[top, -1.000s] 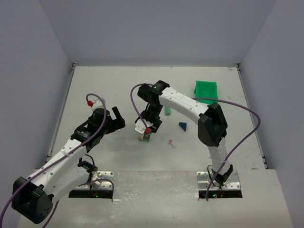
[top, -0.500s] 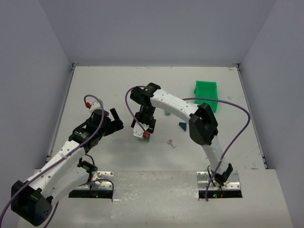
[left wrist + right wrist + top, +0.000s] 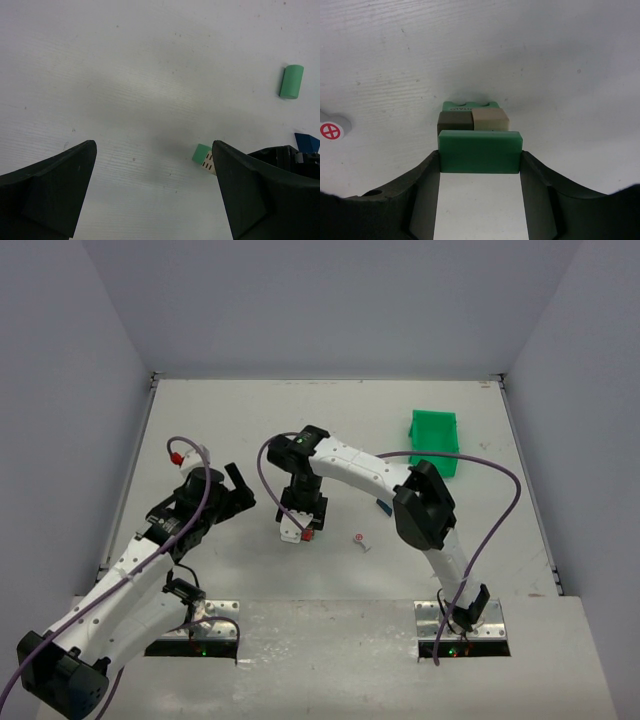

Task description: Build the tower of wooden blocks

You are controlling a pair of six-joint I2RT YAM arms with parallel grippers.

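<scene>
Clamps right tool (image 3: 480,161) on green slab (image 3: 480,151), across its short ends. Faces tan cube (image 3: 490,120) and brown cube (image 3: 455,121) just beyond the tips, side by side on green base (image 3: 469,105). Probably light, stiff, slick-painted: best pinched on flat faces. Holds left tool (image 3: 154,145) apart, empty.

Worktop (image 3: 570,50): white, matt, fine ribbed grain, dark specks. Green slab (image 3: 480,151): smooth satin paint. Tan cube (image 3: 490,120), brown cube (image 3: 455,121): matt painted wood. Right tool (image 3: 480,155) fingers (image 3: 422,190): black matt plastic. Bin (image 3: 435,428): green plastic.

Bright even light, soft shadows, sharp.
</scene>
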